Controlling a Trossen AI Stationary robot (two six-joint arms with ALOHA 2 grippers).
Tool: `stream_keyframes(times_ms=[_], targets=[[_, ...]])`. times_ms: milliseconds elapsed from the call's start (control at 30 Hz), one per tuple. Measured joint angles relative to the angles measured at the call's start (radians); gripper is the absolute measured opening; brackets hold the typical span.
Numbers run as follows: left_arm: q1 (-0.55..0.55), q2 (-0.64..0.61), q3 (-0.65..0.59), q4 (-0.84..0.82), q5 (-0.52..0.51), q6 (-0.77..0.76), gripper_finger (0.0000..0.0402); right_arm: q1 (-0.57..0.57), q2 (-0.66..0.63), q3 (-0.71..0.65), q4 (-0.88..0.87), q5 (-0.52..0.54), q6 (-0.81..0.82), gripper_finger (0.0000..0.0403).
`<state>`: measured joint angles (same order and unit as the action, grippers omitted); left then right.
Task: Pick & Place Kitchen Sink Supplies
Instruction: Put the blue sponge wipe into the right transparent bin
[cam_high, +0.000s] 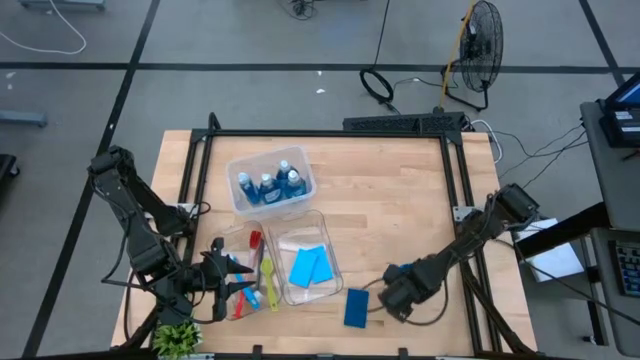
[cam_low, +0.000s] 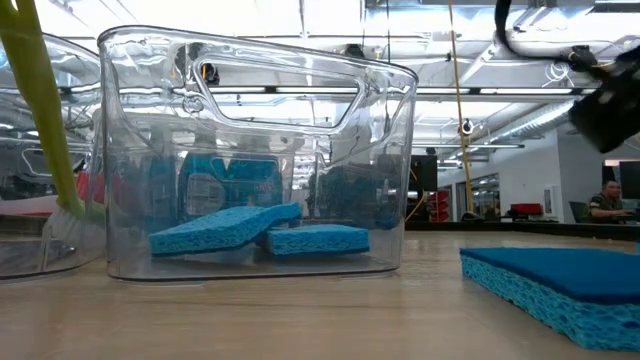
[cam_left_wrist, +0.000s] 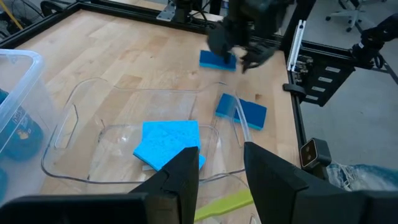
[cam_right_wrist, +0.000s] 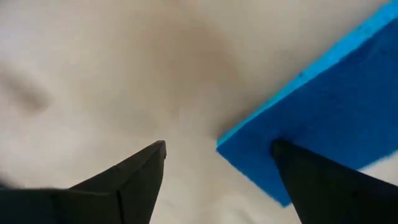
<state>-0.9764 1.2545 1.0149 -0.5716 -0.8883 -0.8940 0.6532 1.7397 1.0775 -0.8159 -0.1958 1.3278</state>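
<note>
The right gripper (cam_high: 385, 298) sits low over the table's near edge, just beside a loose blue sponge (cam_high: 356, 308) that lies flat on the wood, outside the bins. In the right wrist view the two dark fingers stand spread apart with nothing between them yet; one fingertip (cam_right_wrist: 292, 163) overlaps the sponge's corner (cam_right_wrist: 323, 118) while the other hangs over bare table, so the jaws look set to straddle an edge, though whether the tip touches the sponge I cannot tell from so close a view. Two more sponges (cam_high: 310, 265) already lie in the clear bin (cam_high: 280, 235) nearest the loose one, overlapping each other on its floor, and the low view shows them resting there (cam_low: 240, 228) behind the transparent wall. The blue-liquid bottles (cam_high: 270, 185) stand in a second bin (cam_high: 240, 165) farther back. The left gripper (cam_high: 225, 275) is on the other side, fingers apart over the brushes (cam_high: 262, 280) lying by the sponge bin, with a yellow-green handle (cam_left_wrist: 227, 204) just beyond its tips. The sponge should be light, soft and compressible, with a rough porous face that will not slip; being thin and flat on the table, it is probably best pinched across its narrow width at an edge, tips pressed down to the wood, expecting it to droop when lifted.
</note>
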Motion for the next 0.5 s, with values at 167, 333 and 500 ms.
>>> stream_keyframes(times_ms=[167,333,500], targets=[[0.0,0.0,0.0,0.0,0.0,0.0,0.0131,-0.055,-0.069,-0.003,-0.08,-0.146,0.078,0.0274],[0.0,0.0,0.0,0.0,0.0,0.0,0.0132,-0.083,-0.161,-0.001,-0.232,-0.086,0.124,0.0266],[0.0,0.0,0.0,0.0,0.0,0.0,0.0132,-0.074,-0.213,-0.012,-0.313,0.166,0.202,0.0265]])
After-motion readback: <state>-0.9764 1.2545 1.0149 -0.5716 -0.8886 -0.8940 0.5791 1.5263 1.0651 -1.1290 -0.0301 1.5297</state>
